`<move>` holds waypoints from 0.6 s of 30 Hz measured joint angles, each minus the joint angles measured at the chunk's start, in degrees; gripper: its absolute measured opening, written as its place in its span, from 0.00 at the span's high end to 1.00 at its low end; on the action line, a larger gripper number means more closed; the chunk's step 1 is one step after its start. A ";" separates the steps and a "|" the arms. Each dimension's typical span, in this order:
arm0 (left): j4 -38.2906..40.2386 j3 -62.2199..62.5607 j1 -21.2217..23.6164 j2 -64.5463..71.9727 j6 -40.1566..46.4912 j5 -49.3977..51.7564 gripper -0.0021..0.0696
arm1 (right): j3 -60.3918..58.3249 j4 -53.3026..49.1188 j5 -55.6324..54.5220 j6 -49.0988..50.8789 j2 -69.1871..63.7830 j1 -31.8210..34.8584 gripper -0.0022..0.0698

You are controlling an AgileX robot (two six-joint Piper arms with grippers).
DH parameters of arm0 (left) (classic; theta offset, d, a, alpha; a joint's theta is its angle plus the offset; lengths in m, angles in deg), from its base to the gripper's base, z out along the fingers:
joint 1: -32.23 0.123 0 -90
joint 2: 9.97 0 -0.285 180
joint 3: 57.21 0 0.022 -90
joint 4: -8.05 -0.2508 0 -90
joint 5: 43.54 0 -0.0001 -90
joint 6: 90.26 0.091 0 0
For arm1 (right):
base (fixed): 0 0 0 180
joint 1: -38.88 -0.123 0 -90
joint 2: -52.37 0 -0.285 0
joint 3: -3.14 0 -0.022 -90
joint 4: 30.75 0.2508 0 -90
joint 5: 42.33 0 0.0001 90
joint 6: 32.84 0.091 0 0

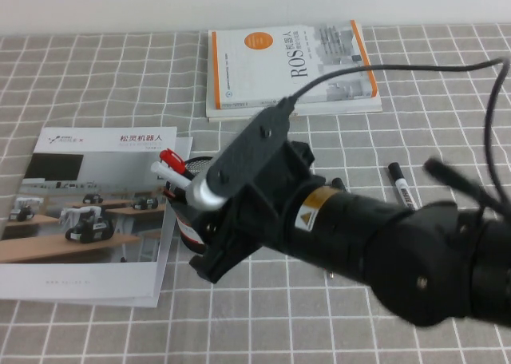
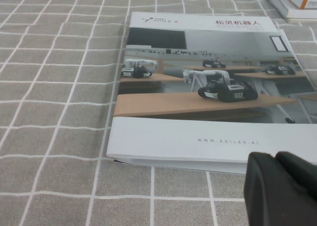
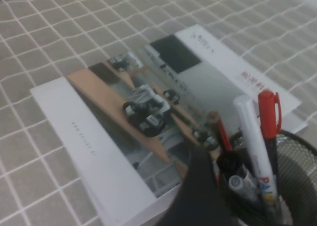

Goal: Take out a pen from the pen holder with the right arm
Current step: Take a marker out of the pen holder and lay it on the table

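High view: right gripper hangs over the mesh pen holder at the brochure's 3 o'clock; open or gripping, I cannot tell. White marker stands inside. Left gripper, likewise unreadable, hovers near the brochure's white edge.

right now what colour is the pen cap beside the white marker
Red cap, clearest in right wrist view. Right tool at holder; left tool by brochure.

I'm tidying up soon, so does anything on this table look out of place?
Two black markers lie loose on the tablecloth, outside the pen holder where the other pens stand. The right pincer hangs over that holder; the left pincer is near the edge of the brochure.
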 joint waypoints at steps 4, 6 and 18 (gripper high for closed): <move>0.00 0.00 0.00 0.00 0.00 0.00 0.98 | -5.03 -3.77 -10.60 0.35 -0.63 -2.22 0.38; 0.00 0.00 0.00 0.00 0.00 0.00 0.98 | -7.14 -7.83 -15.40 3.31 -0.63 -2.61 0.38; 0.00 0.00 0.00 0.00 0.00 0.00 0.98 | -10.62 -27.16 -36.01 18.76 -6.91 -2.71 0.38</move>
